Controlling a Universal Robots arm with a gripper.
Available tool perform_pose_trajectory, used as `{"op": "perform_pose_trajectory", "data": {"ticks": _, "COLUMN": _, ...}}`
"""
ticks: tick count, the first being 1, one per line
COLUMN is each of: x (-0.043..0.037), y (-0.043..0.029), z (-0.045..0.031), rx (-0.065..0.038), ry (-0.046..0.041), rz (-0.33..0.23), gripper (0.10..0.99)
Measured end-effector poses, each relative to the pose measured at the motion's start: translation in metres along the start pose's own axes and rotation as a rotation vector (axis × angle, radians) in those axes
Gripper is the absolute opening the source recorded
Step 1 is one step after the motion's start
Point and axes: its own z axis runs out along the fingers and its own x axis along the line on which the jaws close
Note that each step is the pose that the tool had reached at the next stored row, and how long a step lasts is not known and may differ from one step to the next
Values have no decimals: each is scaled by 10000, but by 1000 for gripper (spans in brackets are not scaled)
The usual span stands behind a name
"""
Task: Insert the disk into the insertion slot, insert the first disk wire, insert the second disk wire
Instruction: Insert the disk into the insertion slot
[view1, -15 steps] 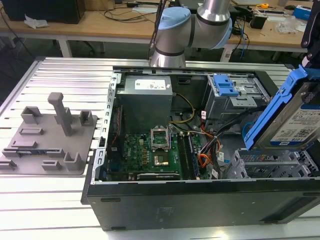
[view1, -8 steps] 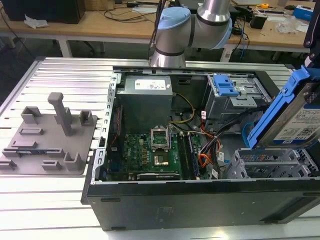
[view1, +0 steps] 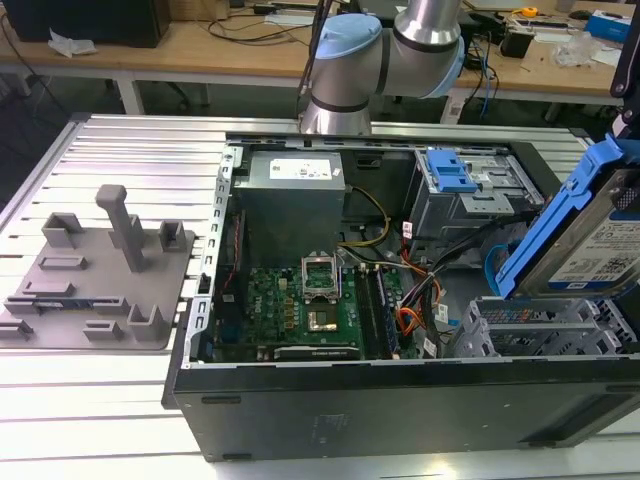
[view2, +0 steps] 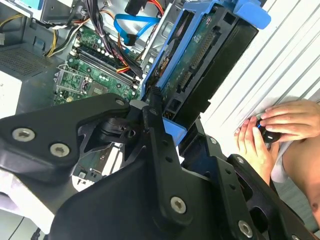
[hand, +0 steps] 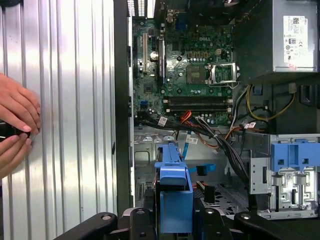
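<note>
Insertion of the flat silver-grey disk (view1: 600, 245), white-labelled and framed in a bright blue plastic carrier, judged as the step in hand.

In the exterior view: held high and steeply tilted at the exterior view's right, above the low grey perforated sheet-metal insertion slot (view1: 540, 328) in the near corner of the open black computer case (view1: 400, 400), and not yet inside it. Best levelled first, carrier edges parallel with the bay walls, then lined up with the mouth before any push. Steer clear of the taller grey cage with the blue latch (view1: 452, 172): wrong bay.

In the second wrist view: black tool (view2: 172, 122) clamped tight on one end of the carrier, with the rest of the disk jutting out beside the green motherboard (view2: 95, 70). Gripped at one end, so probably prone to swing at the far end. Go slowly, and ease off at any jam rather than forcing. Mind the loose blue flat cable (view2: 135, 21) close by, likely to snag or get pinched under the carrier.

In the first wrist view: disk (hand: 174, 195) seen edge-on, aimed down into the case, with a bundle of orange and black wires (hand: 215, 135) crossing just beyond. Worth keeping the approach short of that bundle. A person's hands (hand: 17, 120) on the ribbed aluminium counter (hand: 75, 100), outside the case and well apart from the disk. Keep the whole path inside the case walls.
</note>
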Motion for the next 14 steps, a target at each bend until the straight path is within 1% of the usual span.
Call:
{"op": "perform_pose_trajectory", "data": {"ticks": 3, "x": -17, "y": 0, "z": 6, "rx": 0, "ry": 0, "rz": -1, "gripper": 365}}
{"op": "perform_pose_trajectory", "data": {"ticks": 12, "x": -121, "y": 2, "z": 46, "rx": 0, "ry": -1, "rz": 0, "gripper": 365}}
{"op": "perform_pose_trajectory", "data": {"ticks": 14, "x": -128, "y": 2, "z": 57, "rx": -2, "ry": 0, "rz": 0, "gripper": 365}}
